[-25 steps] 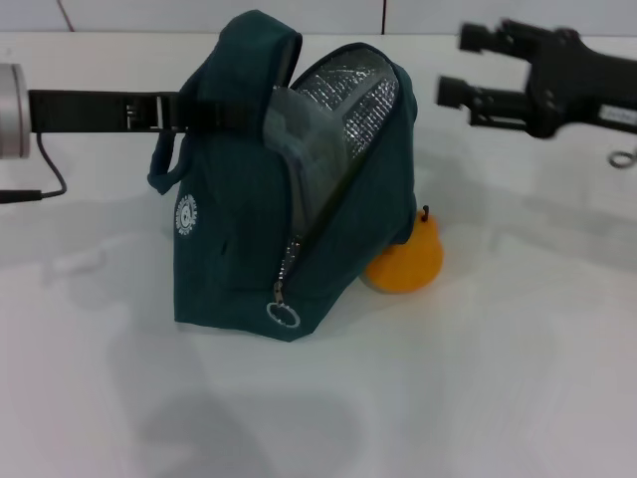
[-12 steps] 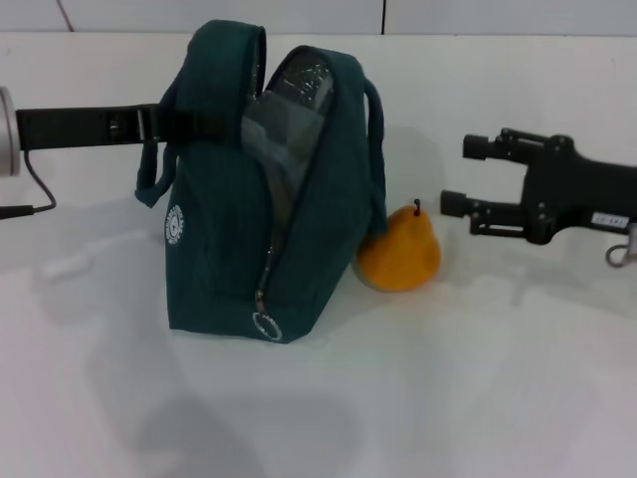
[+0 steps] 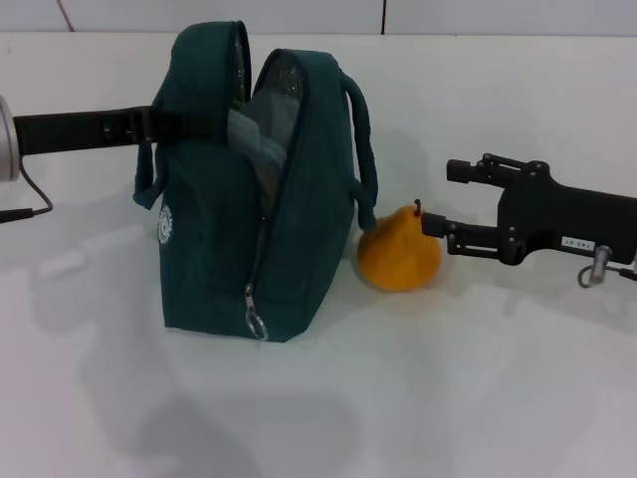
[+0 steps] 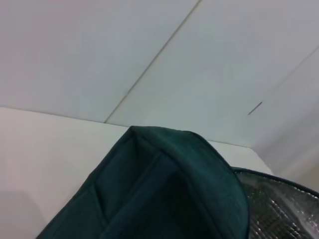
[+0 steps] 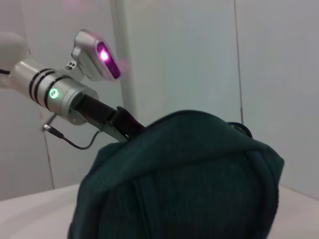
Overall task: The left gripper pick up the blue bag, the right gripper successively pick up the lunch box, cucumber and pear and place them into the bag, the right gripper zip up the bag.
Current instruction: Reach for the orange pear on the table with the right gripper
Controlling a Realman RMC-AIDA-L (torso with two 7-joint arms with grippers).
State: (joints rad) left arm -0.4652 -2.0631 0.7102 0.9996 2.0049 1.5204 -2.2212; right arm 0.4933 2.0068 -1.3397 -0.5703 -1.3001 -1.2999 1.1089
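Bag (image 3: 214,234): dark teal; stands upright on the table (image 3: 448,398); long axis vertical, mouth up; zip undone down the front edge, pull ring low near the base; silver lining and a grey item visible inside; handle loops hang at both sides
Left gripper (image 3: 169,121): reaches in from the left at the bag's upper part; clenched on the bag's top fabric
Pear (image 3: 400,254): orange-yellow; on the table just right of the bag's base, touching it; upright, stem up
Right gripper (image 3: 446,197): raised above the table, just right of the pear; fingers spread apart, pointing left; lower fingertip above the pear's right edge; grasps nothing
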